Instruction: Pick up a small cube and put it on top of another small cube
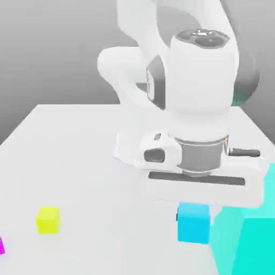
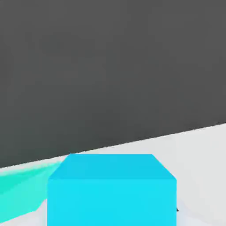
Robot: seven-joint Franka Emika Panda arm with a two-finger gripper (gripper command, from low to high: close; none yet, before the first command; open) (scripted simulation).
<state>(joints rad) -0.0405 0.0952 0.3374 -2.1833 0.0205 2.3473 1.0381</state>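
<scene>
My tool (image 1: 194, 210) is clenched on the small cube (image 1: 194, 222), the sky-blue one, which sits right under the white hand in the exterior view; the fingers themselves are mostly hidden behind the hand's wide body and the cube. From the hand view the same small cube (image 2: 111, 190) sits close up against the camera, its top face and one side face showing, plain and matte. I cannot tell from either view whether the cube rests on the desk (image 1: 75, 161) or is just clear of it.

Working outward, I count one huge turquoise cube (image 1: 244, 236) just beside the small cube, toward the exterior view's right, running off the edge of the view. A sliver of that turquoise cube (image 2: 22, 185) also shows beside the small cube in the hand view.

Farther off, toward the exterior view's left, I count one small yellow cube (image 1: 48, 219) standing alone on the desk, well apart from the tool. Beyond it, at the very left edge, one small magenta thing (image 1: 1, 246) pokes in; too little shows to tell its shape.

So: one sky-blue, one turquoise, one yellow, one magenta. The desk is white, against a grey backdrop.
</scene>
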